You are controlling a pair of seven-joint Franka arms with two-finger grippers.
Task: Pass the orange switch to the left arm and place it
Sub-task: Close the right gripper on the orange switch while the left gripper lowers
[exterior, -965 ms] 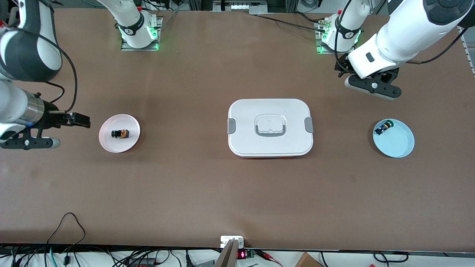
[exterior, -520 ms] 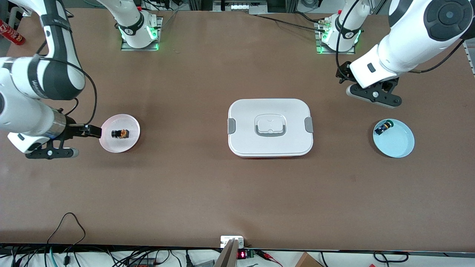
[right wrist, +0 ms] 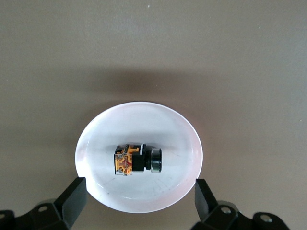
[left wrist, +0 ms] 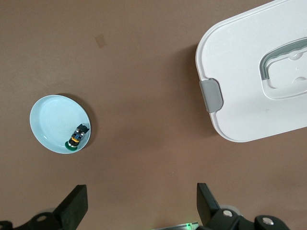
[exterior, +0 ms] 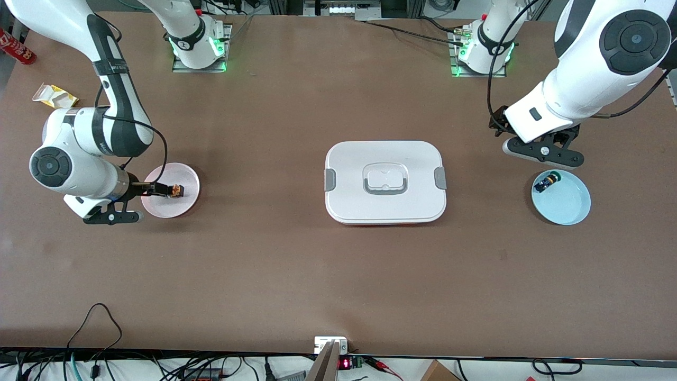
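Observation:
The orange switch [exterior: 177,189] lies on its side on a pinkish-white plate [exterior: 185,205] toward the right arm's end of the table. My right gripper [exterior: 158,188] is open over that plate, still well above the switch. In the right wrist view the switch [right wrist: 136,159] lies on the plate [right wrist: 182,139] ahead of my open right gripper [right wrist: 139,201], not between the fingers. The white box [exterior: 349,159] sits at the table's middle, also in the left wrist view [left wrist: 240,72]. My left gripper [exterior: 497,127] is open and empty over bare table [left wrist: 140,206] near the left arm's base.
A light blue plate [exterior: 568,206] toward the left arm's end holds a small green-capped switch [exterior: 545,182], both in the left wrist view too [left wrist: 53,115] [left wrist: 76,136]. A yellow packet [exterior: 53,95] and a red can [exterior: 16,47] lie at the right arm's end.
My right arm has swung in and brought its open gripper from beside the pinkish plate to over it, still well above the orange switch. My left arm has shifted a little toward the blue plate.

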